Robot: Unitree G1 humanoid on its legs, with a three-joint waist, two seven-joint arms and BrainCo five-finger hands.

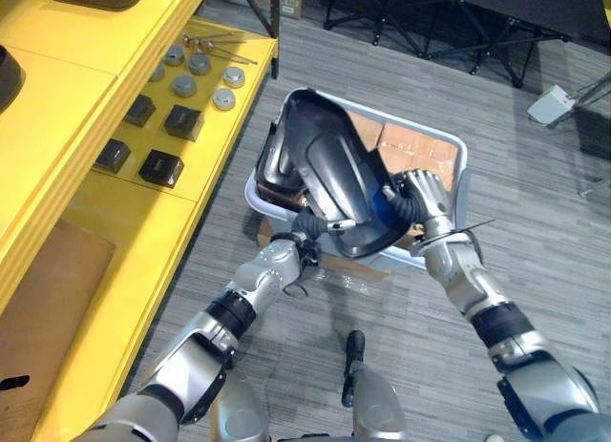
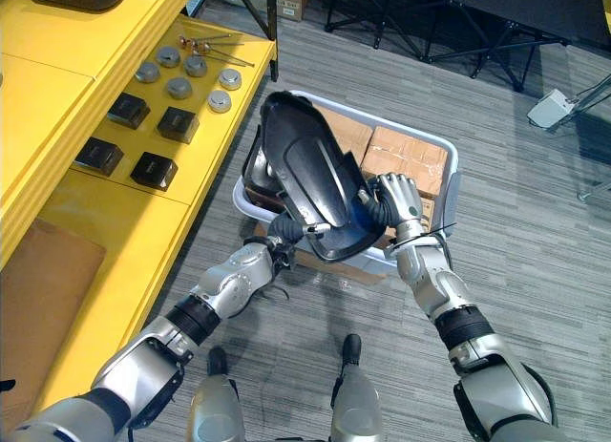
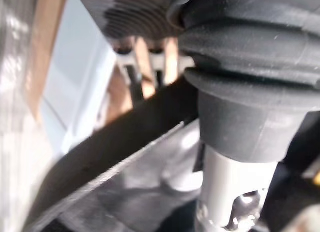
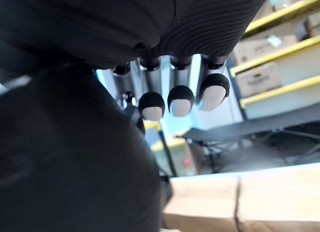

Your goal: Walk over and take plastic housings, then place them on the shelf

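A large black plastic housing (image 1: 329, 170) is held tilted above a grey bin (image 1: 456, 146) on the floor, with both hands on it. My left hand (image 1: 307, 234) is closing on its lower rim from below; in the left wrist view the housing rim (image 3: 125, 137) runs between the fingers (image 3: 142, 66) and the thumb. My right hand (image 2: 393, 199) is curled round the housing's right edge, its fingertips (image 4: 181, 100) bent beside the black shell (image 4: 70, 157). Another dark housing (image 1: 270, 167) lies in the bin's left end behind the raised one.
Cardboard boxes (image 2: 406, 154) fill the bin's right part. A yellow shelf (image 1: 143, 270) runs along the left, carrying round metal discs (image 1: 223, 99), black blocks (image 1: 160, 167) and a brown board (image 1: 48, 299). Dark stand legs (image 1: 458, 31) cross the floor at the back.
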